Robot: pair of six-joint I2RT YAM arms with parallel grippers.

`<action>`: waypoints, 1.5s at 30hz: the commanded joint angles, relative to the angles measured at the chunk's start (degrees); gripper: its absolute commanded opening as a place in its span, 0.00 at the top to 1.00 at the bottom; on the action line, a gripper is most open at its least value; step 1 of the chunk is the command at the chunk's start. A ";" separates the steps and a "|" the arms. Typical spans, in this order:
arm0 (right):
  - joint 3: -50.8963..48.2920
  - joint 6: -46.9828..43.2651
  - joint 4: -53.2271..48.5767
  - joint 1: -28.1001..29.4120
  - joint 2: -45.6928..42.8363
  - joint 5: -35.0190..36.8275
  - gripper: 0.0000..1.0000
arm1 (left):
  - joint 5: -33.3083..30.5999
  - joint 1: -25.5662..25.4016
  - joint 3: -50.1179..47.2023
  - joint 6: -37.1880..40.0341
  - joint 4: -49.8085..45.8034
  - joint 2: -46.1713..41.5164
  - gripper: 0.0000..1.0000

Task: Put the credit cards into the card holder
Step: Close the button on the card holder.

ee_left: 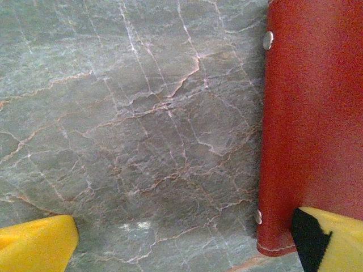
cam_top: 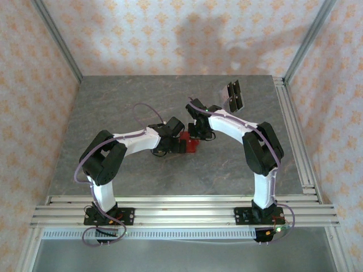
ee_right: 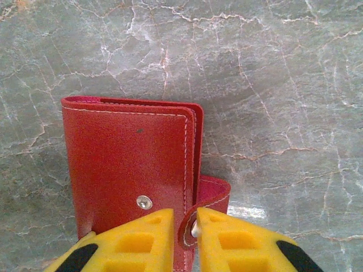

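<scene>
Red card holder (ee_right: pixel 127 158) under right claw (ee_right: pixel 185 220)

this was a lab robot cell: a marble-patterned surface (cam_top: pixel 113 107) was boxed by aluminium rails (cam_top: pixel 181 205) and floral-papered panels (cam_top: pixel 28 102), with a left arm (cam_top: pixel 133 141) and right arm (cam_top: pixel 238 127) bolted along its near edge.

From above, the wallet (cam_top: pixel 191 146) lies mostly hidden under the left hand (cam_top: pixel 172 147) and right hand (cam_top: pixel 199 136). Beyond the right hand, the cards (cam_top: pixel 235 95) are too small to count. The left wrist view cuts the wallet off beside that hand's fingers (ee_left: pixel 332 243). The right hand's fingers (ee_right: pixel 130 246) cover the wallet's near edge and the end of its tab (ee_right: pixel 214 192).
</scene>
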 commanded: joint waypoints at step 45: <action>0.54 3.57 4.58 -0.66 1.04 -9.81 1.00 | -3.17 0.48 -0.19 -0.56 -3.70 3.39 0.00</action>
